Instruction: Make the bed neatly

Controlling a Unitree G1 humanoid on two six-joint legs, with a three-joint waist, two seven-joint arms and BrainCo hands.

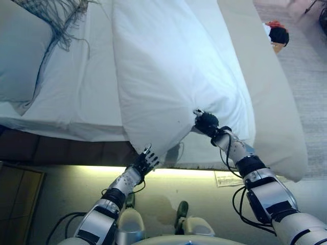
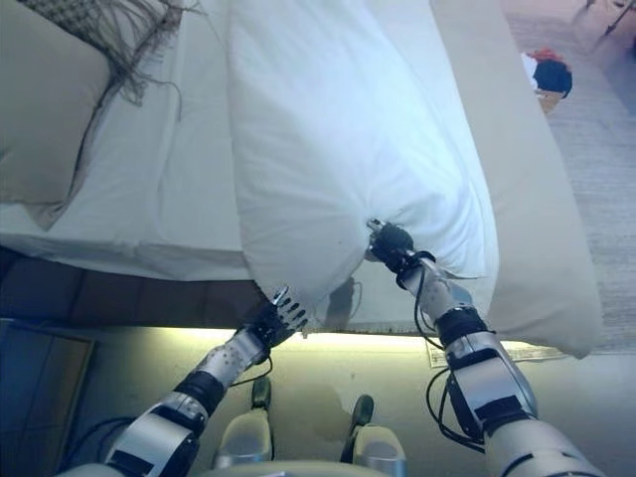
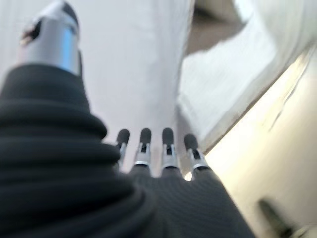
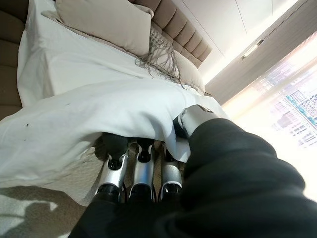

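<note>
A white duvet [image 1: 168, 66] lies across the bed and hangs over its near edge. My right hand [image 1: 206, 122] is shut on the duvet's near edge. In the right wrist view its fingers [image 4: 141, 163] lie under the cloth [image 4: 74, 119] and its thumb [image 4: 190, 119] presses on top. My left hand [image 1: 145, 162] is below the duvet's hanging left corner, at the bed's side. In the left wrist view its fingers [image 3: 168, 148] are straight and point at the white cloth [image 3: 133, 64], holding nothing.
A beige pillow [image 1: 20, 56] and a grey fringed throw [image 1: 61, 15] lie at the bed's left end on the white sheet [image 1: 82, 92]. A beige cover [image 1: 276, 102] hangs at the right. A red and black object [image 1: 277, 33] and a paper [image 1: 228, 178] lie on the floor.
</note>
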